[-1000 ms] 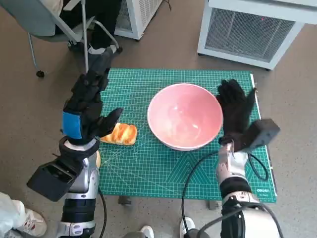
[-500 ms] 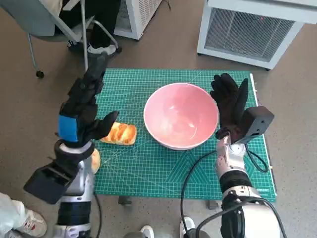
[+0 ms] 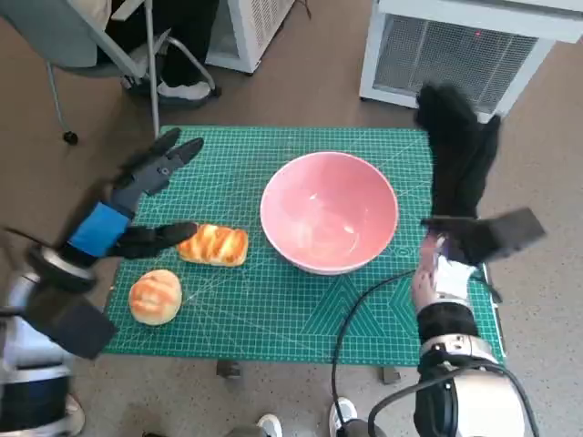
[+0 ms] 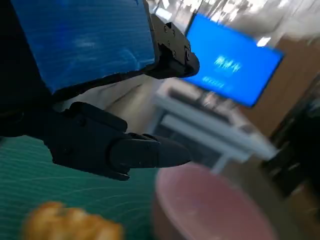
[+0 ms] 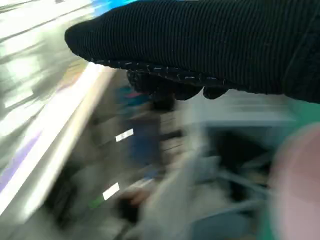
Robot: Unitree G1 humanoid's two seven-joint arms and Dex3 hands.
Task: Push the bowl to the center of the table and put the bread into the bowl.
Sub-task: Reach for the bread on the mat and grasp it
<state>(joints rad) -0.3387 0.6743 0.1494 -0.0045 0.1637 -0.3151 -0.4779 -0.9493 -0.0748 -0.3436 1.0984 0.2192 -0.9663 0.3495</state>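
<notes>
The left hand (image 3: 123,205) hangs over the left part of the green mat (image 3: 273,309) with its fingers spread and nothing in them; one finger reaches toward the long bread (image 3: 212,244), its tip just beside the loaf's left end, though contact cannot be told. In the left wrist view the same black fingers (image 4: 145,150) point over the mat with the bread (image 4: 70,225) blurred below them. The pink bowl (image 3: 329,214) stands near the middle of the mat on the bench and holds nothing. The long bread lies on the mat just left of the bowl, apart from its rim, and a round bun (image 3: 155,296) lies nearer the robot, close to the mat's left edge. The right hand (image 3: 460,159) is raised upright to the right of the bowl, fingers loosely apart and empty, clear of the rim. Against 0.5 s ago, the left arm has swung outward and lower, uncovering the bun; the right hand has lifted up and away from the bowl's side; the bowl sits almost where it was.
</notes>
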